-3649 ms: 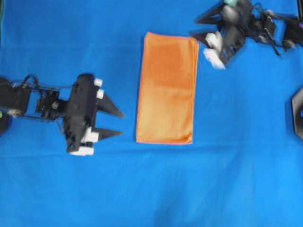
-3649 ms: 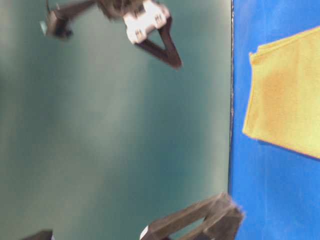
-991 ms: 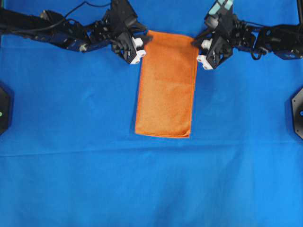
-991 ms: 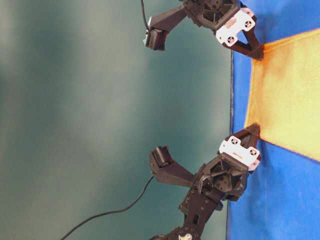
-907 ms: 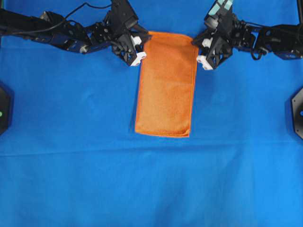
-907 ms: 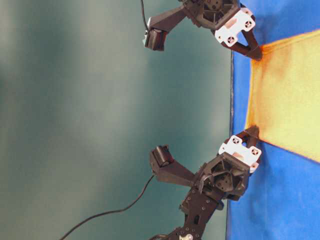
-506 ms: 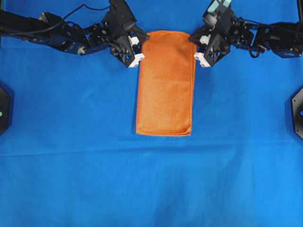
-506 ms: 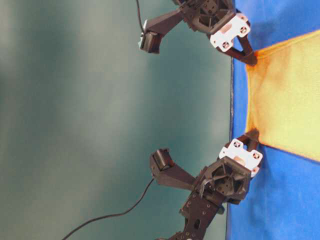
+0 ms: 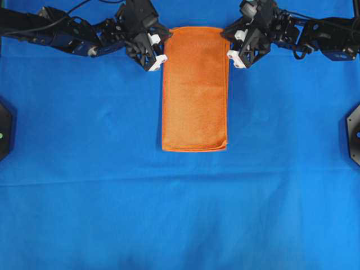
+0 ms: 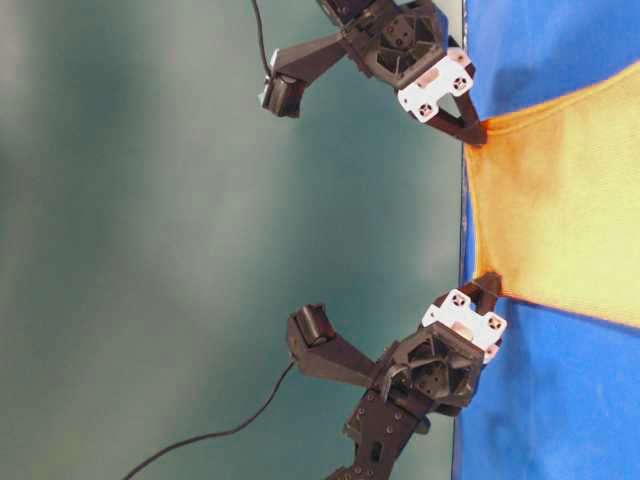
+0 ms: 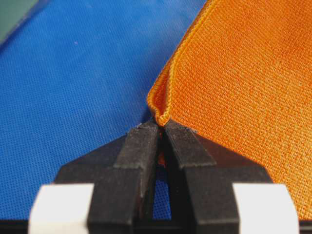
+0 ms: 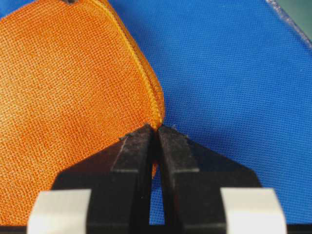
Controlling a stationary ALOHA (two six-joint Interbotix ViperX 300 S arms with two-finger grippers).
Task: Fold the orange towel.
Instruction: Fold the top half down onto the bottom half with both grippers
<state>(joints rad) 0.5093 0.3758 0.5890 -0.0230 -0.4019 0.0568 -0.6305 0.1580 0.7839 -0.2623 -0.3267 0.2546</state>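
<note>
- While you look down from overhead, the orange towel (image 9: 195, 90) lies as a tall narrow rectangle, already folded in layers, on the blue-covered worktop (image 9: 180, 214), toward the far middle.
- Your left pincer (image 9: 159, 49) meets the towel's far left corner, and your right pincer (image 9: 230, 46) meets the far right corner.
- From the left wrist view, the left pincer (image 11: 160, 127) has its two black fingers (image 11: 139, 151) pressed together, pinching a small bunched fold of the towel's (image 11: 243, 87) corner between the tips.
- From the right wrist view, the right pincer (image 12: 155, 130) is likewise pressed together, gripping the hemmed corner of the towel (image 12: 68, 92), where several stacked edges show.
- Seen from table level, a view turned on its side, the pinched edge of the towel (image 10: 560, 220) stretches taut between the two pincers, raised off the blue cloth (image 10: 540, 400).
- Overhead, the near end of the towel rests flat, with a lower layer peeking out just beyond the top one.
- Both arms reach in from the far corners, left arm (image 9: 62, 31) from the left, right arm (image 9: 315, 36) from the right.
- At each side edge of the overhead view sits a dark fixture (image 9: 353, 135), partly cut off.
</note>
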